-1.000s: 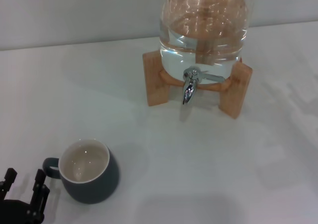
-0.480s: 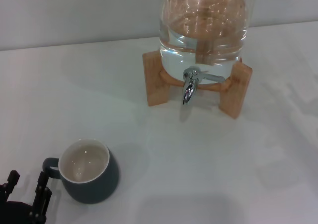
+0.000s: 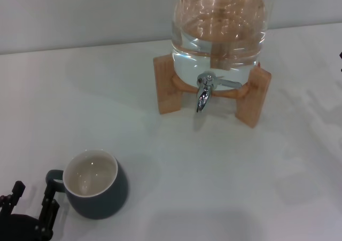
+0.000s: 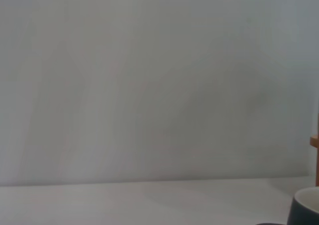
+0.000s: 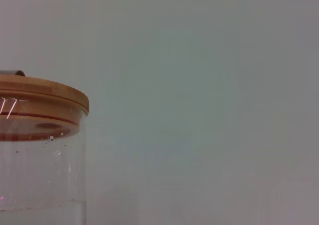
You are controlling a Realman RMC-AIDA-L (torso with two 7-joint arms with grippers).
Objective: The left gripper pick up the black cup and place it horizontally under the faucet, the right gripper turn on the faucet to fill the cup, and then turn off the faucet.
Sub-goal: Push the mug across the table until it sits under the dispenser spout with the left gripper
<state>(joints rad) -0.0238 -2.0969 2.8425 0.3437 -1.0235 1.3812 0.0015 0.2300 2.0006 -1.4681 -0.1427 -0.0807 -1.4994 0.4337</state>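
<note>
The left hand [image 3: 32, 204] is at the near left corner of the worktop [image 3: 224, 177], just beside the loop handle of the black cup [image 3: 96, 184]. Its two slim fingers [image 3: 49, 203] stand apart, released, and hold nothing. Compared with one second ago, the hand has slid a little lower and to the right, toward the cup, and the finger closest to the cup now stands right next to the handle; I cannot tell if it touches. The cup itself has not moved: it stands upright, mouth up, empty, well apart from the faucet [image 3: 203, 94].

The left wrist view shows only a dark edge of the cup at one corner, so the hand is not yet lined up around it. I judge the pick-up is only being prepared; the grasp is not made.

The faucet hangs from the clear water jar [image 3: 219, 32] on its wooden stand [image 3: 166, 88], and no water runs. The right hand [image 3: 340, 59] has just appeared as a dark tip at the far right border; whether it is released or clenched, I cannot tell.
</note>
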